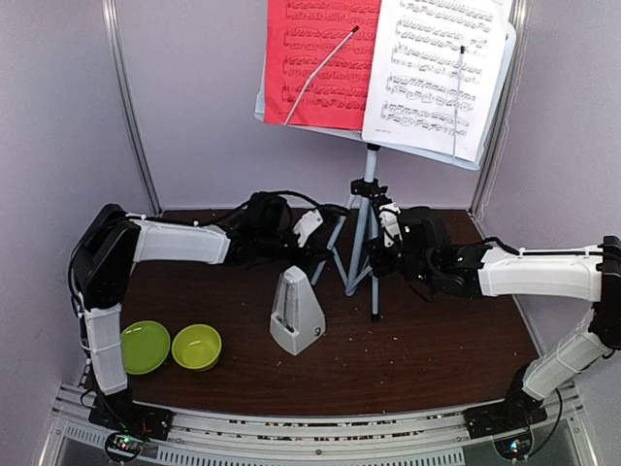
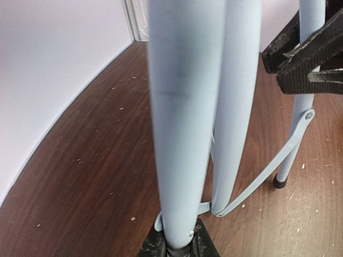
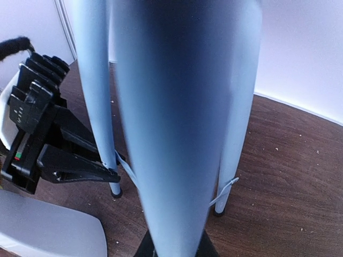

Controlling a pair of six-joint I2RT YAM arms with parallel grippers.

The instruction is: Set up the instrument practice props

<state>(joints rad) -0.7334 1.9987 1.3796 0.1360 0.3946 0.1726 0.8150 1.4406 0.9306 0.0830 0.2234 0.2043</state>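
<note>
Our left gripper (image 2: 179,243) is clamped on the left leg of the music stand (image 1: 364,218), prob. to steady the top-heavy tripod for a nudge. The metronome (image 1: 296,313) stands untouched just near of it. The stand is at far centre of the table (image 1: 437,340) w/ red sheet (image 1: 320,58) and white sheet (image 1: 437,68) up top. Our right gripper (image 3: 177,249) is closed on its right leg, so the stand sits btw both grippers.

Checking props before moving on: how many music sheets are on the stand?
2. The red sheet is on the left side of the stand, the white sheet on the right. Any sheet behind them would be hidden.
</note>
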